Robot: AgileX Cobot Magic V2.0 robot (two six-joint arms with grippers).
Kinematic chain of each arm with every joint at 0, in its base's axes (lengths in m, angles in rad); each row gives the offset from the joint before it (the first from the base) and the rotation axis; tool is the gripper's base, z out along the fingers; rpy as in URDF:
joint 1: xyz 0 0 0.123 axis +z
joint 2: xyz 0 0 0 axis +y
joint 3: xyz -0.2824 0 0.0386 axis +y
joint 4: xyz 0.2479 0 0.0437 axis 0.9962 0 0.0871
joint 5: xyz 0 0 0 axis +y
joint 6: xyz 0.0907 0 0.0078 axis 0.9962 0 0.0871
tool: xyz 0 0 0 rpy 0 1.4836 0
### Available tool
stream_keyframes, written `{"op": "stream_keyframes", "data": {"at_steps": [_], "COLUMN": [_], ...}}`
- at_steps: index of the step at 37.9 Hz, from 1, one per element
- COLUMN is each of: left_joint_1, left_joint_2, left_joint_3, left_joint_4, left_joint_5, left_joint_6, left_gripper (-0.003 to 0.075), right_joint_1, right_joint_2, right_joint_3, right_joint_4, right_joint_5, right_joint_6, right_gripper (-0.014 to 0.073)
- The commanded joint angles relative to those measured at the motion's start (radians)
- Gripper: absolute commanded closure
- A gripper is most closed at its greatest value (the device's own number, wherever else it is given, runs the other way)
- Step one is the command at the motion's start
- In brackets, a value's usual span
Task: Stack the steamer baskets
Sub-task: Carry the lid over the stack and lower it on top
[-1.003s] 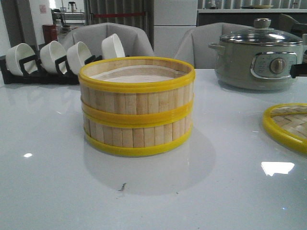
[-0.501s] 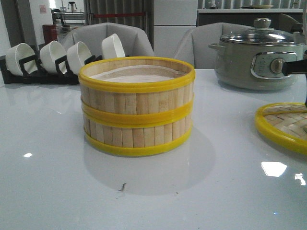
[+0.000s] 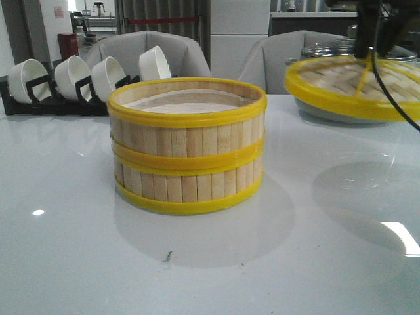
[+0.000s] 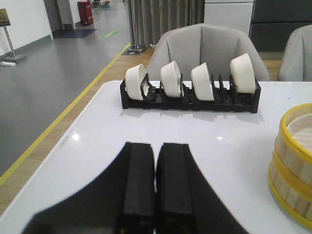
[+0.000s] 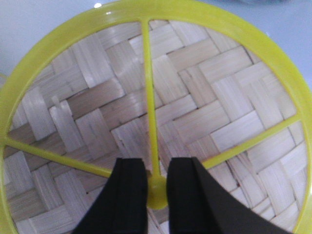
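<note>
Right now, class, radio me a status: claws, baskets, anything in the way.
Left claw shut, empty. Right claw shut on lid, held above table. Steamer baskets stacked, top open. Nothing between lid and stack.

A glossy white table (image 3: 79,262) is reflecting bright patches of overhead light. Two grey padded chairs (image 3: 141,49) are standing behind its far edge. Beyond them, pale cabinets (image 3: 239,26) are lining the back wall. In the left wrist view, a grey polished floor (image 4: 44,83) is stretching away, with a yellow line (image 4: 73,105) running along it.
</note>
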Motion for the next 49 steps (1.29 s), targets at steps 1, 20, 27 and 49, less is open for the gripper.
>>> {"op": "stream_keyframes", "data": {"at_steps": [1, 20, 27, 49], "left_joint_1": [-0.007, -0.007, -0.007, -0.007], "left_joint_2": [0.014, 0.014, 0.014, 0.014], "left_joint_3": [-0.028, -0.028, -0.028, -0.028], "left_joint_4": [0.010, 0.010, 0.010, 0.010], "left_joint_5": [-0.074, -0.074, -0.074, -0.074], "left_joint_6": [-0.005, -0.005, -0.005, -0.005], "left_gripper": [0.0634, 0.0634, 0.0634, 0.0634], "right_joint_1": [0.069, 0.342, 0.374, 0.377], "right_joint_2": [-0.067, 0.133, 0.188, 0.235], "right_joint_3": [-0.120, -0.457, -0.486, -0.486], "right_joint_4": [0.022, 0.091, 0.091, 0.090], "right_joint_5": [-0.033, 0.016, 0.026, 0.011], "right_joint_6": [-0.005, -0.005, -0.005, -0.006], "right_gripper": [0.0546, 0.0546, 0.0546, 0.0546]}}
